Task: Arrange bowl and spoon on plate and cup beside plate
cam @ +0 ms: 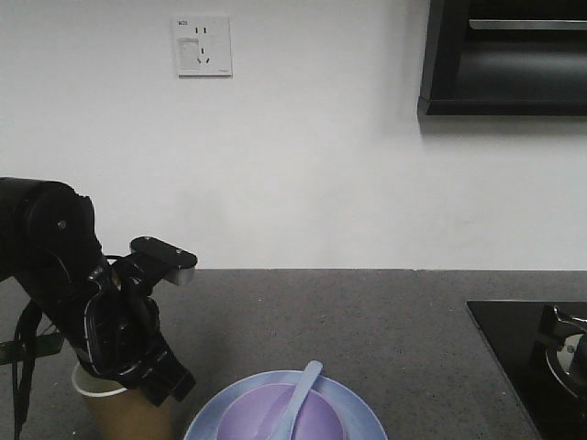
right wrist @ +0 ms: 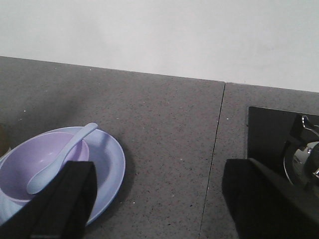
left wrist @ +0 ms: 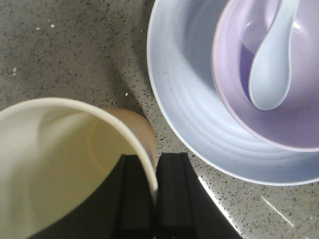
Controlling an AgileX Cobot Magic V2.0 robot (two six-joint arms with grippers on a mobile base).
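Reaching steeply down, left pincer [left wrist: 154, 199] pinches the cup [left wrist: 65, 164] rim; right pincer [right wrist: 159, 199] gapes empty.

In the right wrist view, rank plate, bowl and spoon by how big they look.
1. plate, widest, though partly hidden by the near gripper.
2. bowl, sitting inside the plate's rim.
3. spoon, smallest, lying in the bowl.

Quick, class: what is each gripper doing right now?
Left gripper: shut on the cup, jaws pinching its rim.
Right gripper: open, holding nothing, jaws wide apart above the counter.
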